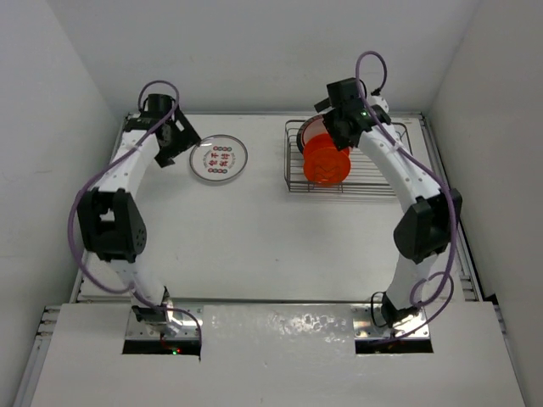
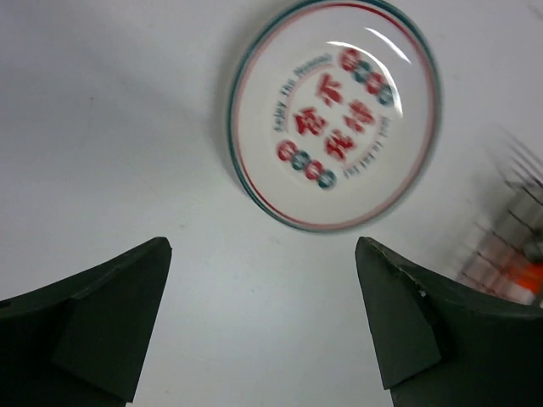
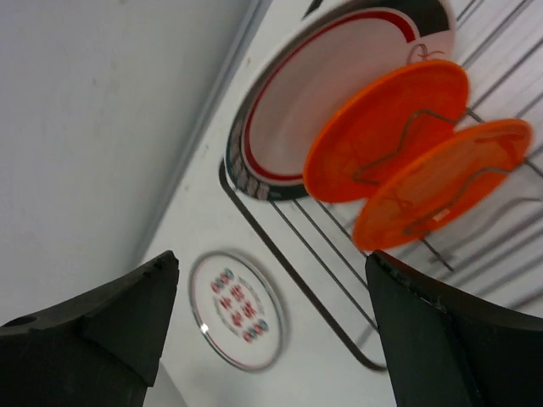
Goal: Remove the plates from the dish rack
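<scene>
A white plate (image 1: 219,158) with a teal and red rim and red characters lies flat on the table left of the dish rack (image 1: 373,174). My left gripper (image 1: 185,146) hovers just left of it, open and empty. In the left wrist view that plate (image 2: 333,114) lies beyond the gripper (image 2: 263,254). Two orange plates (image 1: 327,159) stand on edge in the rack, with a red-rimmed white plate (image 3: 314,93) behind them. My right gripper (image 1: 335,131) hangs over the rack's left end, open and empty. The right wrist view shows the orange plates (image 3: 386,127) (image 3: 441,182) past its gripper (image 3: 271,263).
White walls close in the table on the left, back and right. The rack's wire frame (image 3: 297,246) sits near the back right corner. The flat plate (image 3: 236,309) also shows in the right wrist view. The rack's edge (image 2: 509,237) blurs at the left wrist view's right side.
</scene>
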Motion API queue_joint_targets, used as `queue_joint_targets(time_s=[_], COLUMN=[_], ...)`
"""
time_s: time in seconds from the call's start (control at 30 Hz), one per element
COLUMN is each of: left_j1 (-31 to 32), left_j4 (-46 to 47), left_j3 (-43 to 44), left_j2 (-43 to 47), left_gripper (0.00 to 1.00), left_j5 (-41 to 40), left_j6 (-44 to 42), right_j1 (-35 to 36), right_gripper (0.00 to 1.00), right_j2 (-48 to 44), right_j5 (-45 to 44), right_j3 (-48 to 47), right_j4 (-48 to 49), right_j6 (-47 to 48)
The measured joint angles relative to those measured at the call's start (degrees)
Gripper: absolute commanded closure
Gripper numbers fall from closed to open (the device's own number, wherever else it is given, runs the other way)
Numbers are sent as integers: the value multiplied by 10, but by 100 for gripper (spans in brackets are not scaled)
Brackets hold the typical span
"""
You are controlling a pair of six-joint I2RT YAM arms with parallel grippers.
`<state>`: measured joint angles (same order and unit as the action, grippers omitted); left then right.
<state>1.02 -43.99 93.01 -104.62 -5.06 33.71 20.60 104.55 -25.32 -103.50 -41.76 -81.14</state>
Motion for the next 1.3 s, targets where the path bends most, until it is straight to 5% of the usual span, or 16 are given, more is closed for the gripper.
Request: queue_joint_targets(time_s=[0.33,0.6,0.73,1.0,1.3], left_j1=[47,46,46,46,46], left_j4=[37,2,0,-30,-35], left_j3=[-205,-254,-254,-219,-143], left_j2=[249,289,295,295,295], left_gripper=[10,10,10,10,6], left_j5=[105,111,111,100,75], left_j6=[-74,-110,-116,-119,-109], right_j1=[-32,-45,-44,-44,-45], right_gripper=[36,84,98,100,100], right_j2=[171,190,176,96,32], right_j5=[-38,-47,-49,-49,-21], right_j3=[-71,-59,-37,75,89], right_j4=[99,164,178,219,231], right_j6=[-117,-149,-160,-201,-207])
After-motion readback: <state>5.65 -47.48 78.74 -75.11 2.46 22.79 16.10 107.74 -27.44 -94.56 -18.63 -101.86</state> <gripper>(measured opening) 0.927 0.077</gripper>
